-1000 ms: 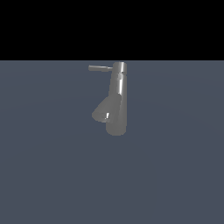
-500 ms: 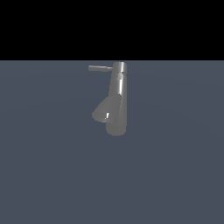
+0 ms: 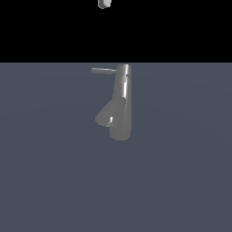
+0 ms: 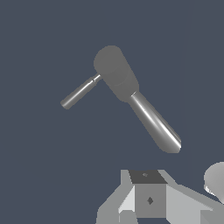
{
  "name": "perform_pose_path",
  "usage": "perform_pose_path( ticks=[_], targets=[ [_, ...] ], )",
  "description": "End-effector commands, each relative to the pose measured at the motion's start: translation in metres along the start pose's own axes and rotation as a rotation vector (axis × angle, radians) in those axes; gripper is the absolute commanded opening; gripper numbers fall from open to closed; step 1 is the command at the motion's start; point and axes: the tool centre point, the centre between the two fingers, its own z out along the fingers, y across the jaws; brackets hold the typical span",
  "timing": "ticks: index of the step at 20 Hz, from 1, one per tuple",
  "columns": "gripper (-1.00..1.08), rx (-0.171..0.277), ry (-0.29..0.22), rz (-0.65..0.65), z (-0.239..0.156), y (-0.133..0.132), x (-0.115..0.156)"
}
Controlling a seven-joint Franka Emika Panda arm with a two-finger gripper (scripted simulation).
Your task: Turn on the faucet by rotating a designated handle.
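Observation:
The faucet (image 3: 122, 102) is a shiny grey column standing on the dark floor, with its thick spout (image 3: 108, 115) angled down toward the exterior view's left. The handle (image 3: 103, 70), a thin rod, sticks out from the column's top toward that same side. A small white piece of my gripper (image 3: 103, 3) shows at the exterior view's top edge, high above the handle and apart from it. From the wrist I look down on the column top (image 4: 113, 70), the handle (image 4: 78, 92) and the spout (image 4: 156, 127). Grey gripper parts (image 4: 148, 201) show there, and their opening is unclear.
A flat grey-blue floor (image 3: 181, 181) surrounds the faucet on all sides. A black background fills the exterior view above it. A rounded pale part of the arm (image 4: 215, 179) sits at the wrist view's edge.
A white bit of the gripper has come into sight at the top of the exterior view. The faucet and its handle have not moved.

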Motion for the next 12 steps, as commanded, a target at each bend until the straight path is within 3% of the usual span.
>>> perform_pose_path(
  ticks=[1, 12],
  targets=[
    [-1.00, -0.001, -0.002, 0.072, 0.010, -0.012, 0.010],
    [-1.00, -0.018, 0.011, 0.379, 0.063, -0.060, 0.051]
  ],
)
